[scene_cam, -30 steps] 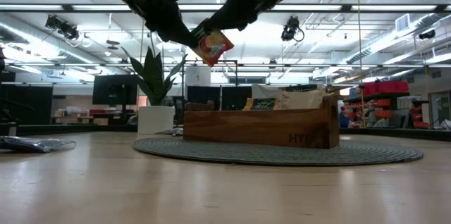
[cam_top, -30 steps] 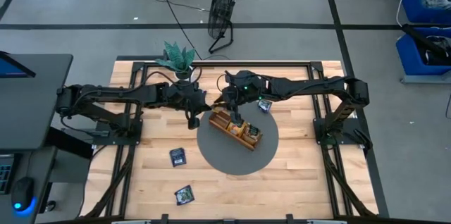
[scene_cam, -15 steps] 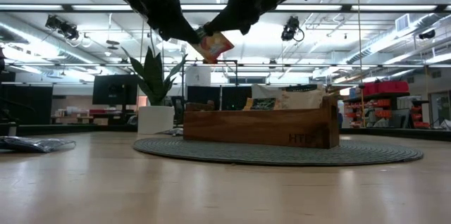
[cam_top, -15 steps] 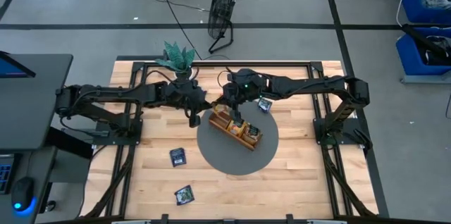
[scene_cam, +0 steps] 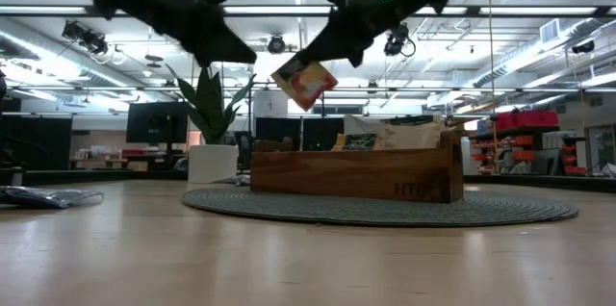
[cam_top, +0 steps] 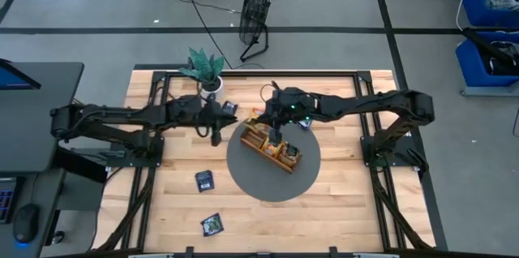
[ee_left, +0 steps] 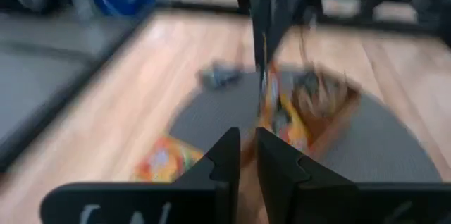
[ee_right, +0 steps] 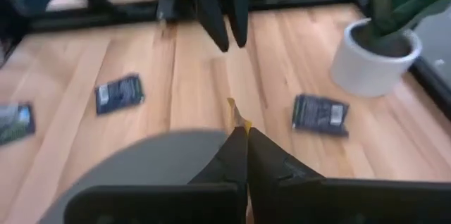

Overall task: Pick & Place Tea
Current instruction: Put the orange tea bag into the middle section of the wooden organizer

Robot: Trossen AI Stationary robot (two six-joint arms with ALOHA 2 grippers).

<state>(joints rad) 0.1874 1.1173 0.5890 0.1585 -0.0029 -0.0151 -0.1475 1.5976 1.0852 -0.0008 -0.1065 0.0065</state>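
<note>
An orange-yellow tea sachet [scene_cam: 304,82] hangs in the air from my right gripper [scene_cam: 325,48], which is shut on it; in the right wrist view only its thin edge [ee_right: 233,110] shows. It hovers by the left end of the wooden tray [cam_top: 272,146], which holds more sachets. My left gripper [cam_top: 219,122] is off to the left of the sachet, touching nothing; its fingers [ee_left: 247,146] stand a narrow gap apart. Dark sachets [cam_top: 204,180] [cam_top: 212,224] lie flat on the table. My right gripper [ee_right: 241,134] pinches the orange sachet between its two fingers at the upper edge [scene_cam: 294,63]. The fingers slant down at it from the table's right side. The sachet is lifted clear and hangs tilted below the fingertips, above the mat's left part.
The tray stands on a round grey mat [cam_top: 243,178]. A potted plant [cam_top: 208,70] sits at the far edge behind the left gripper. More dark sachets lie near the pot [cam_top: 229,107] and beyond the tray [cam_top: 304,120]. Bare wood lies toward the near edge.
Both grippers met at the orange sachet a second ago. My left gripper has come off it and drawn back toward the table's left edge. The right gripper has taken over the sachet, carrying it a little lower and toward the tray.
</note>
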